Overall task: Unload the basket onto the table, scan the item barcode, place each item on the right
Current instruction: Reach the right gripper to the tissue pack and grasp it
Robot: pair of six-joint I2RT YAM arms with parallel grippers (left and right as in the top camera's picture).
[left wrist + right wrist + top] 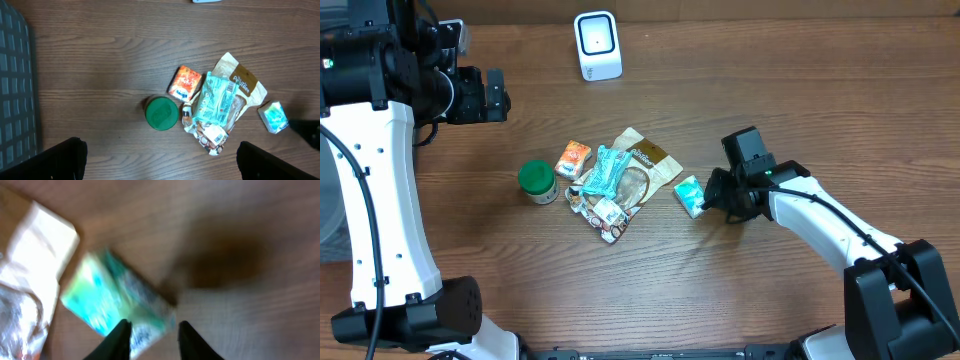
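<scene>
A small teal packet (689, 195) lies on the wooden table, right of a pile of snacks; the left wrist view shows the packet (273, 117) at the far right. My right gripper (713, 199) is low at its right side. In the blurred right wrist view the packet (117, 300) has one corner between the fingertips of the right gripper (152, 326); it touches the left finger and a gap shows at the right one, so the jaws stand narrowly open. The white scanner (597, 45) stands at the back. My left gripper (498, 95) hangs wide open, high at the back left.
A green-lidded jar (537, 181), an orange packet (573, 158) and a heap of pouches (625, 180) lie in the middle of the table. The left wrist view shows a grey-blue plastic basket (15, 90) at its left edge.
</scene>
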